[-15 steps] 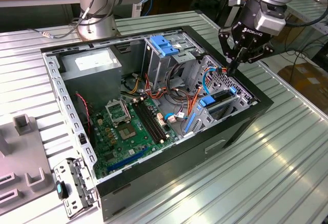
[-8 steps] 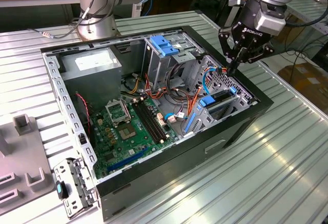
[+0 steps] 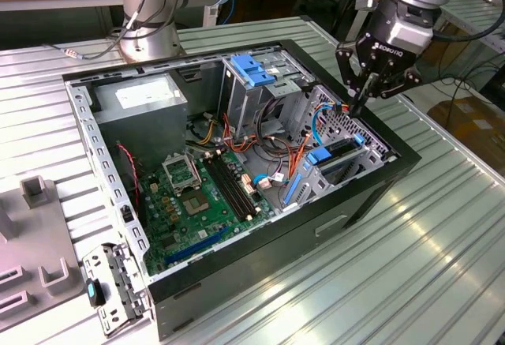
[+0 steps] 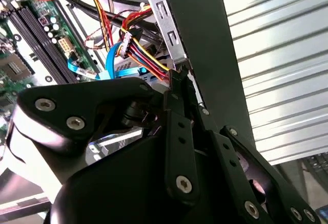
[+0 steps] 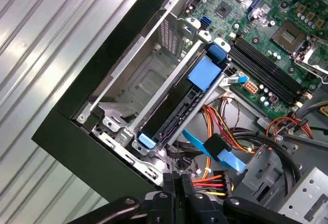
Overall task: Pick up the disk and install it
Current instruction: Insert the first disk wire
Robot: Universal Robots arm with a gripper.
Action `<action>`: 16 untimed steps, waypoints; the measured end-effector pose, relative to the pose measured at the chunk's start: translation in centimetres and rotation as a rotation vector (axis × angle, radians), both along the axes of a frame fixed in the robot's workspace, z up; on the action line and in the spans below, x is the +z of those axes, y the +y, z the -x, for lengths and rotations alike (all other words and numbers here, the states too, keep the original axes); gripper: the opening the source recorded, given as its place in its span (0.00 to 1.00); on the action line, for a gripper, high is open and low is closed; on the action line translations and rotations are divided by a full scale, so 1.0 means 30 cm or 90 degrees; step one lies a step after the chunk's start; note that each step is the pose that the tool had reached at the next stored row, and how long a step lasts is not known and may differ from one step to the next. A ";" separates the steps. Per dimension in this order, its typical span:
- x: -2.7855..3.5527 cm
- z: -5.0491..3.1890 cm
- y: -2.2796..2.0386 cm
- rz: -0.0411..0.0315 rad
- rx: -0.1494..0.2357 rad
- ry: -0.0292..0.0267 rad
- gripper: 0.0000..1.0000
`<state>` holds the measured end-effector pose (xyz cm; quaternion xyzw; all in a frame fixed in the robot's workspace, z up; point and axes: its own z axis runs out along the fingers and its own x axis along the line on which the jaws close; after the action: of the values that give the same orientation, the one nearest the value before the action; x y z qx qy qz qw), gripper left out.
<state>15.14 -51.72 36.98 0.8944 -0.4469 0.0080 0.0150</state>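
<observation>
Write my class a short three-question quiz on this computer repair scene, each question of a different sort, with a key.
1. True or false: the claw is holding the disk.
2. Where is the disk? A) flat on the table; B) standing on edge in the bay at a corner of the computer case; C) lying on the green circuit board.
3. Fill the gap: the claw hangs over that corner with its tips ___ (open or shut).
Key: 1 false; 2 B; 3 shut.
</observation>
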 end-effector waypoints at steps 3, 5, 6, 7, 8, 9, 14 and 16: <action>-0.001 0.000 0.000 0.0000 -0.026 0.0000 0.17; -0.001 0.000 0.000 0.0000 -0.028 0.0000 0.17; -0.001 0.000 0.000 0.0000 -0.028 0.0000 0.17; -0.001 0.000 0.000 0.0000 -0.028 0.0000 0.17; -0.001 0.000 0.000 0.0000 -0.028 0.0000 0.17; -0.001 0.000 0.000 0.0000 -0.028 0.0000 0.17; -0.001 0.001 0.000 0.0000 -0.069 0.0000 0.17; -0.002 0.001 0.000 -0.0001 -0.081 0.0000 0.17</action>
<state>15.10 -51.72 36.92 0.8642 -0.5029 0.0069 0.0154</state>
